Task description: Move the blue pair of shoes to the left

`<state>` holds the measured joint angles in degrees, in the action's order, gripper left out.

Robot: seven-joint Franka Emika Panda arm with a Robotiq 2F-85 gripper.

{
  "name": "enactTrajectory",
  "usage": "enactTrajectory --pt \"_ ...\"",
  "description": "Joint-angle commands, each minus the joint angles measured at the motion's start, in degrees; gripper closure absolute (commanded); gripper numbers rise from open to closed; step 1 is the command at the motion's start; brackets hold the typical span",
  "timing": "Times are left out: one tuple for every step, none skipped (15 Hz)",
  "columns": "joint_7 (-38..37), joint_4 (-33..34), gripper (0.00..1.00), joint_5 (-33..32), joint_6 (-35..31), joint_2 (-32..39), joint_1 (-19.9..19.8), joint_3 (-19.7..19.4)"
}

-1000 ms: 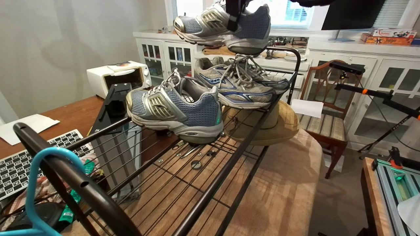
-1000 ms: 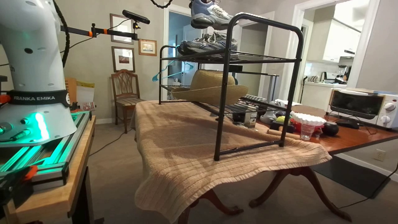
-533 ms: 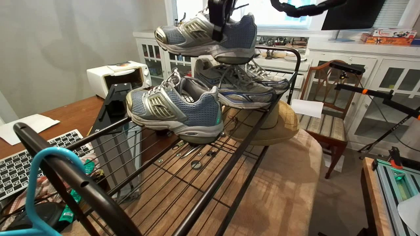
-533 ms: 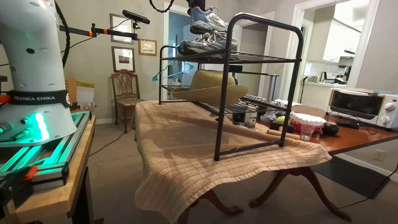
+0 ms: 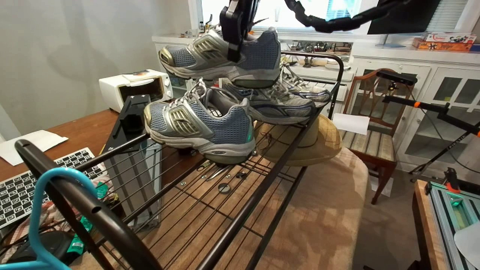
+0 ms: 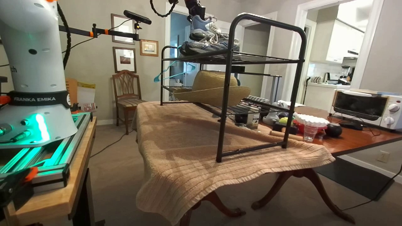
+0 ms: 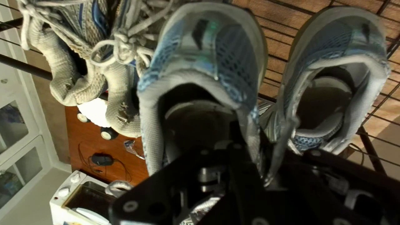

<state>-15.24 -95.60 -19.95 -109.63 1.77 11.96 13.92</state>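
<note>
The blue pair of shoes has blue mesh and silver sides. One blue shoe (image 5: 258, 56) hangs level above the rack, toe to the left, its heel overlapping the grey sneakers in view. My gripper (image 5: 235, 50) is shut on the side of this shoe's opening. In the wrist view my gripper (image 7: 253, 134) has one finger inside the blue shoe (image 7: 200, 47) and one outside. The matching blue shoe (image 5: 202, 131) stands on the wire rack (image 5: 240, 217), nearer that camera; a lace end dangles between the two in the wrist view. Whether the held shoe touches the sneakers I cannot tell.
The grey sneakers (image 5: 281, 110) with dark blue trim sit on the rack's top shelf below the held shoe. A straw hat (image 6: 216, 81) rests on the lower shelf. A light blue hanger (image 5: 37, 210) hooks over the rack's end bar. Small items lie under the wires.
The held shoe and my gripper have come down and moved leftward in an exterior view, closer to the standing blue shoe. The shoes on the rack have stayed put.
</note>
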Motion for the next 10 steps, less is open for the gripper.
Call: enactTrajectory --pt "0.4 1.4 0.97 1.9 1.8 1.3 0.9 -0.3" --pt "0.3 1.2 0.97 2.3 1.7 1.4 0.9 -0.4" --pt "0.1 0.9 0.97 2.7 1.6 1.4 0.9 -0.5" --pt "0.0 0.6 0.97 3.1 1.4 1.4 0.9 -0.6" --pt "0.2 0.2 0.97 3.6 1.2 1.4 0.8 -0.6" --pt "0.0 -0.1 0.97 3.9 1.1 1.4 0.8 -0.7" --pt "0.3 -0.5 0.97 4.4 0.7 1.5 0.7 -0.8" --pt "0.4 -0.8 0.97 4.8 0.6 1.6 0.7 -0.9" --pt "0.6 -1.0 0.97 5.1 0.5 1.8 0.8 -0.9" --pt "0.6 -1.1 0.97 5.2 0.4 2.0 0.9 -0.9"
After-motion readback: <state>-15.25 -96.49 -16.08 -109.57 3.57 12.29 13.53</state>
